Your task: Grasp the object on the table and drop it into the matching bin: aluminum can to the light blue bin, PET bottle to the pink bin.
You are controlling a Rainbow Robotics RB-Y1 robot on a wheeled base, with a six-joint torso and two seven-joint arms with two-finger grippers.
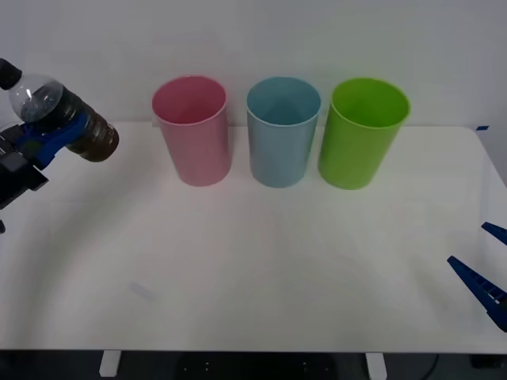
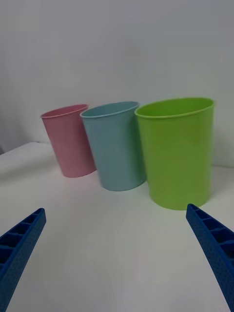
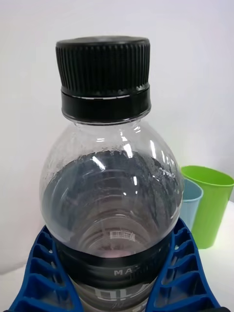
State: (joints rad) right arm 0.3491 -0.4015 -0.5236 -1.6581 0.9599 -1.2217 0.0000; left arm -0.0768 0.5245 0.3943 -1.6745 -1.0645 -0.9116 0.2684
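My left gripper is shut on the PET bottle, a small clear bottle with a black cap and dark lower part, held tilted in the air at the table's far left. Up close, the bottle sits between the blue ribbed fingers. The pink bin stands to the right of the bottle, with the light blue bin beside it. My right gripper hangs open at the right edge above the white table, its fingers spread wide and holding nothing.
A lime green bin stands right of the light blue one, all three in a row near the table's far edge. The pink bin, light blue bin and green bin also face the right wrist. A white wall rises behind.
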